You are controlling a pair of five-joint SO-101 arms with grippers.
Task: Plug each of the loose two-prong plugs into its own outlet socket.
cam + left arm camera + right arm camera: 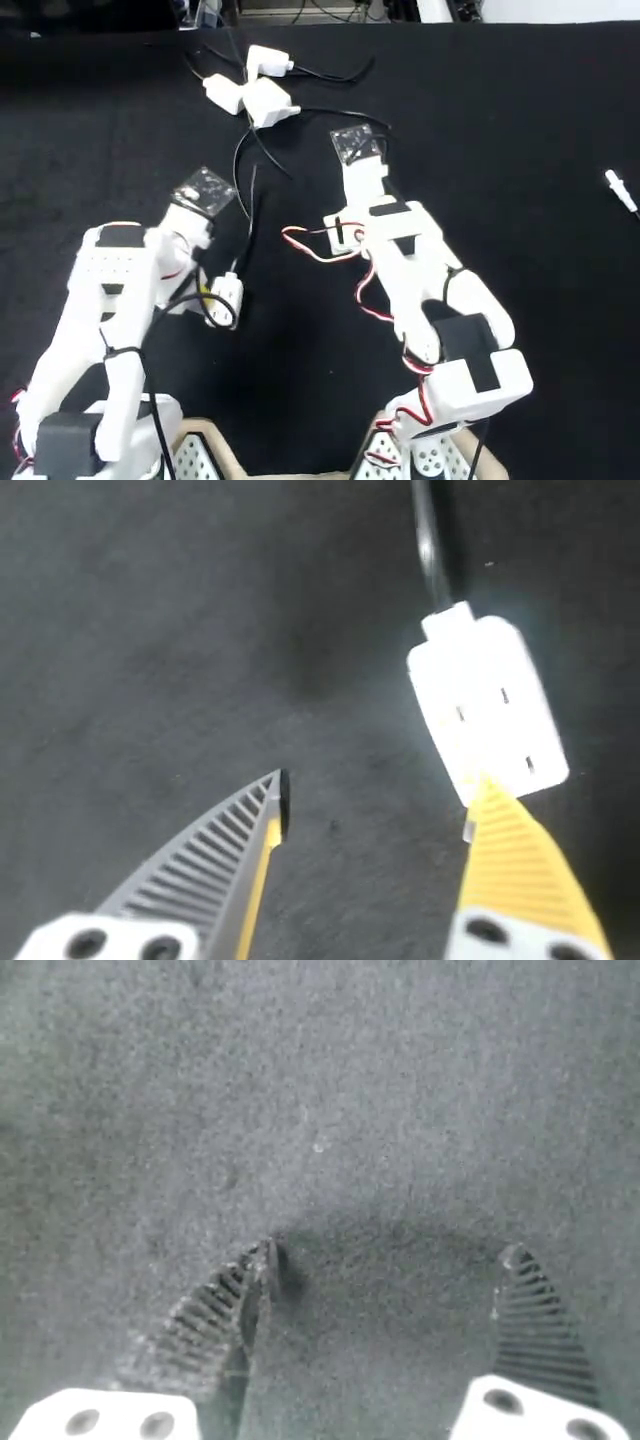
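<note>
one outlet socket [488, 708] lies on the black desk [520, 120] just beside my left arm. in the left wrist view its slots are empty, so that one is not yet done. one loose plug [620, 188] sits at the far right edge of the desk, well apart from both arms. at the far side a cluster of white pieces [255, 88] with black cords lies bunched together, and i cannot tell from the high view whether any of them are already mated. i judge the task to be early, with at least this socket and that plug left to pair.

my left gripper [382, 785] is partly open and holds nothing. its yellow finger [510, 850] touches the near end of the socket, while the grey finger [215, 850] is apart from it over bare desk. the socket's black cord [430, 540] runs away from the gripper. my right gripper [390, 1253] is spread wide and empty, low over bare desk.
</note>
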